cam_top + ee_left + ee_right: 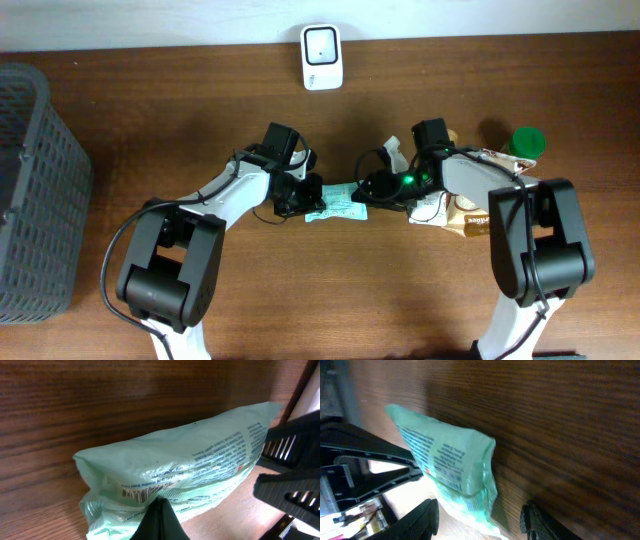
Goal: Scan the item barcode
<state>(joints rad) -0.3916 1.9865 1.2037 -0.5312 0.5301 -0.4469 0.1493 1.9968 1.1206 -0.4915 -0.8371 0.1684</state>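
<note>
The item is a pale green plastic packet lying on its side at the middle of the wooden table. In the left wrist view the packet shows black print and a barcode near its lower edge. My left gripper is shut on that lower edge, just under the barcode, at the packet's left end. My right gripper stands open at the other end. In the right wrist view the packet hangs between the spread fingers, closer to the left one, and neither pad presses on it.
A white scanner stands at the table's far edge. A grey mesh basket sits at the left. Several snack packets and a green-capped bottle lie to the right, under the right arm.
</note>
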